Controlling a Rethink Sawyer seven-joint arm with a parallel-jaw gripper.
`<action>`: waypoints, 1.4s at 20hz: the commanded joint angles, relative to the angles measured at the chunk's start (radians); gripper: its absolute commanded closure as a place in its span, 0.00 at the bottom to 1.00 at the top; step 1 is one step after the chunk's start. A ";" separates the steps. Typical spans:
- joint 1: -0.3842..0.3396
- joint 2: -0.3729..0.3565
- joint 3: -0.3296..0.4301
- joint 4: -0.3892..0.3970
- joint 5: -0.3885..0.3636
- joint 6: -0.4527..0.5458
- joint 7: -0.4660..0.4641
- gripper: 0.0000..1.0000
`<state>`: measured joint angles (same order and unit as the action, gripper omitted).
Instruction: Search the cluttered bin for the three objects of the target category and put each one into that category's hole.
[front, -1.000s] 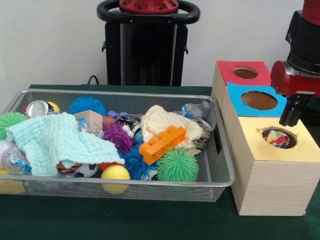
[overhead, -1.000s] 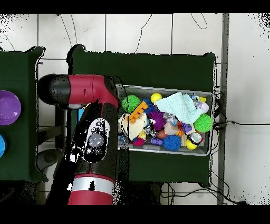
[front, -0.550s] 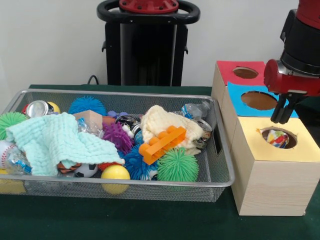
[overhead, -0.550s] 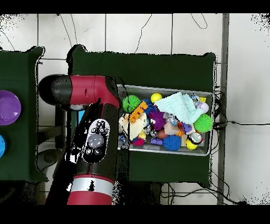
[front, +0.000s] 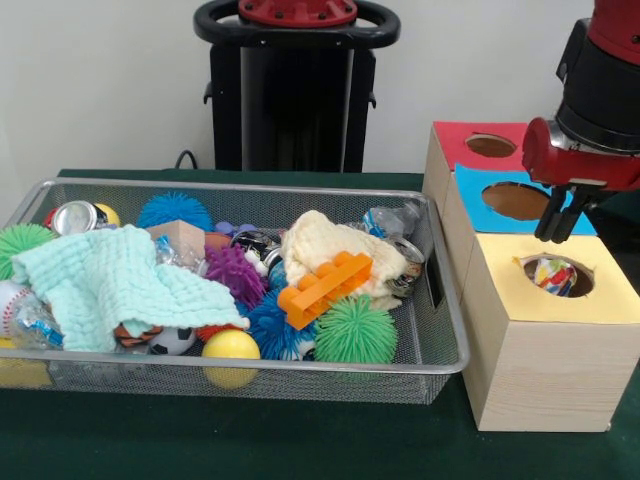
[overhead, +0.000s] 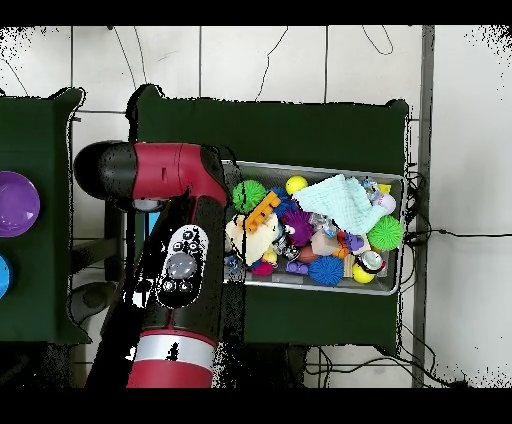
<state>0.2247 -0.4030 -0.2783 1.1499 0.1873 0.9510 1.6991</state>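
1. Dark green cloth covers the table (front: 300, 440), which carries a silver wire-mesh bin (front: 440, 330) and a row of three pale wooden boxes.
2. We see the black gripper (front: 556, 214) hanging above the boundary of the blue-topped box (front: 480, 205) and the yellow-topped box (front: 610, 290), fingers nearly together, holding nothing.
3. We locate a multicoloured crumpled object (front: 556, 277) inside the yellow box's round hole, below the jaws and apart from them.
4. We note an orange plastic toothed block (front: 323, 286) on a cream cloth (front: 320, 243) in the bin.

A purple plate (overhead: 17, 203) lies on a green side table (overhead: 40, 300).
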 joint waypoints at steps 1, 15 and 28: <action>-0.008 0.041 0.024 0.024 -0.076 0.086 0.107 1.00; -0.009 0.055 0.033 0.025 -0.064 -0.010 0.116 1.00; -0.030 0.043 0.095 0.081 -0.020 -0.137 0.101 1.00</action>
<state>0.2250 -0.3852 -0.2888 1.1500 0.1873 0.8709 1.6991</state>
